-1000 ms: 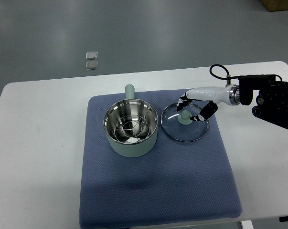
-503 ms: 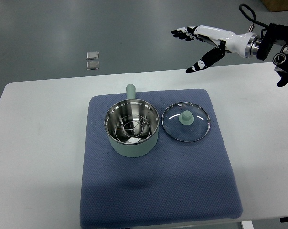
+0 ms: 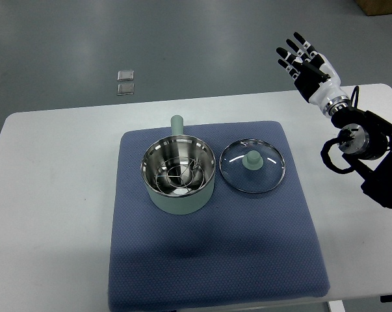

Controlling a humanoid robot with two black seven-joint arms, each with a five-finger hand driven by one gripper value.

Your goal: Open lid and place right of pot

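From my feed, the blue mat [image 3: 215, 253] covers the middle of the white counter [image 3: 52, 195], its near edge close to the counter's front. On the mat stands the pale green pot [image 3: 179, 174], uncovered, with a steel lining and a wire rack [image 3: 181, 175] inside; I think a small pale object lies beneath the rack, though the glare makes that hard to confirm. The pot's stub handle [image 3: 177, 123] points toward the far side. Just right of the pot, close but not touching as far as I can see, the glass lid [image 3: 253, 166] lies flat on the mat with its green knob [image 3: 251, 158] upward. Nothing grips it. Farther back and well right of the lid, the right hand [image 3: 307, 65] is raised above the counter's far right corner, its fingers [image 3: 290, 53] spread apart and empty. Beyond the counter, two small square tiles [image 3: 125, 82] lie on the grey floor.
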